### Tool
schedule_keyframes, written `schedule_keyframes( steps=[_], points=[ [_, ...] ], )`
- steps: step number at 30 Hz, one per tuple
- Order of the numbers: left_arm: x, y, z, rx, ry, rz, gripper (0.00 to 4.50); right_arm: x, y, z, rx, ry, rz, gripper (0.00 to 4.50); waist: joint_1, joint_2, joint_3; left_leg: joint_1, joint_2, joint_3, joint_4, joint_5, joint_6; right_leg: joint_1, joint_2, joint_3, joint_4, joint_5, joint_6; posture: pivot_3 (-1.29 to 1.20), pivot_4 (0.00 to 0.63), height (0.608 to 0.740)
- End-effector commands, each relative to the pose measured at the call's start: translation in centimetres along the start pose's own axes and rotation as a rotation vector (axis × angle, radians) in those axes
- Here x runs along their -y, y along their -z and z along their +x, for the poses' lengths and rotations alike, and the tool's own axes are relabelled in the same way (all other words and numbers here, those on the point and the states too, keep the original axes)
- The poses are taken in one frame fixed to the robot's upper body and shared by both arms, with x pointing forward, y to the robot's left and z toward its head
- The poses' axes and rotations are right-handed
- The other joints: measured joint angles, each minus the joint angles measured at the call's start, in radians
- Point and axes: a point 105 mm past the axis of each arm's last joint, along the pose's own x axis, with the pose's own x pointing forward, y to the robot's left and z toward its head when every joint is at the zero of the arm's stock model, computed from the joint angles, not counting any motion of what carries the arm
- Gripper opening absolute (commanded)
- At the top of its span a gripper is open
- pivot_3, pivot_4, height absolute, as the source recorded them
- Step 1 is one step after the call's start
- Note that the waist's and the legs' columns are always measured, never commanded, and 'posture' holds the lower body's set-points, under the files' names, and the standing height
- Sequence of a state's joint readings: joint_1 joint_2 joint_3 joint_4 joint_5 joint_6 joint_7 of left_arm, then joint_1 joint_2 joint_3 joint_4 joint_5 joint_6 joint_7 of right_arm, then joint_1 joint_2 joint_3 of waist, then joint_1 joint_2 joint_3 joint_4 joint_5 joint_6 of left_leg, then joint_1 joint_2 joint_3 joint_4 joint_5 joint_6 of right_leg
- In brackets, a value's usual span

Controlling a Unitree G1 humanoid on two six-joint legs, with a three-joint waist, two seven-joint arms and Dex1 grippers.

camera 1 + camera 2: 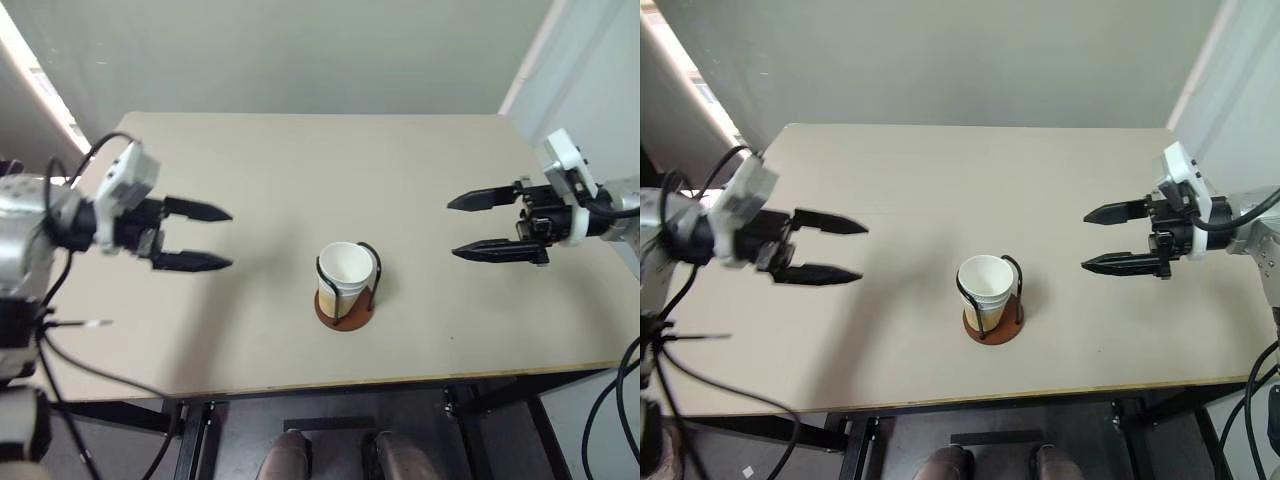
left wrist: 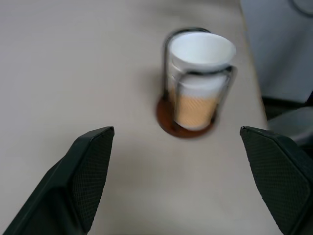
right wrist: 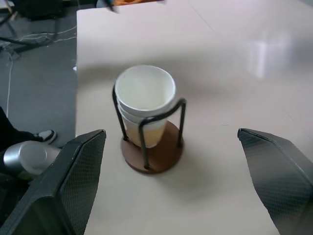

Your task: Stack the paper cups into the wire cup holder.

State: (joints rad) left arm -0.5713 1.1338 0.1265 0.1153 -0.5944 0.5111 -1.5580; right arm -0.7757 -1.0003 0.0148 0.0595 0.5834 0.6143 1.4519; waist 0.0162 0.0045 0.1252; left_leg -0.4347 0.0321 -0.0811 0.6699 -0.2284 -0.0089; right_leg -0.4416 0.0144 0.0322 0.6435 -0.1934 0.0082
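Paper cups (image 1: 345, 268) sit nested in the wire cup holder (image 1: 346, 306); left gripper (image 1: 200, 237) and right gripper (image 1: 478, 226) hang wide open, empty; stacking looks done, nothing remains.

No legible text, label, brand, number or sign in any view. Paper cups (image 3: 145, 100) and wire cup holder (image 3: 152, 152) carry no readable print. Table (image 1: 300, 170) surface unmarked.

Beige table (image 1: 300, 170), grey wall (image 1: 300, 50) behind, a person's shoes (image 1: 285, 455) below its near edge
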Motion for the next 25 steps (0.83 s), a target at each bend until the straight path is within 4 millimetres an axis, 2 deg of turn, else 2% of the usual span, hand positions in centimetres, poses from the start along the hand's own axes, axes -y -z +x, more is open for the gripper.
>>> schedule_keyframes(
  steps=[1,5,12,20,25],
  points=[
    [3.1,-1.2,-2.1,0.039,-0.04,-0.017,4.42,0.0,0.7,-1.2,-0.045,0.009,-0.009,4.5,0.004,0.0,0.0,0.0,0.0,0.001,-0.001,0.0,0.0,-0.001,0.0,0.0,0.0,0.0,-0.001,0.0,0.15,0.74],
    [4.9,-0.2,-2.6,0.023,-0.124,-0.075,4.42,0.2,1.2,-1.2,-0.047,0.003,0.005,4.5,0.003,0.0,0.0,0.003,0.0,0.001,-0.002,0.0,0.0,0.001,0.0,0.0,0.003,-0.004,-0.01,0.0,0.15,0.74],
    [4.5,0.7,-2.4,0.022,-0.226,-0.093,4.42,1.2,1.5,-0.2,-0.054,-0.014,0.0,4.5,-0.009,0.0,0.0,0.02,0.001,0.001,-0.008,0.001,-0.001,0.011,0.001,0.0,0.003,-0.003,-0.024,0.0,0.15,0.74],
    [4.9,1.8,-2.1,0.015,-0.267,-0.123,4.42,1.6,1.1,0.3,-0.051,-0.032,-0.012,4.5,-0.016,0.001,0.0,0.018,0.001,0.0,-0.009,0.0,-0.003,0.009,0.002,0.001,0.003,-0.001,-0.027,0.0,0.15,0.74],
    [5.5,1.8,-1.7,0.037,-0.28,-0.117,4.42,1.7,1.0,1.1,-0.062,-0.065,-0.005,4.5,-0.016,0.001,0.0,0.016,0.001,0.0,-0.009,-0.002,-0.006,0.006,0.002,0.001,0.002,-0.001,-0.028,0.0,0.15,0.74]
  ],
)
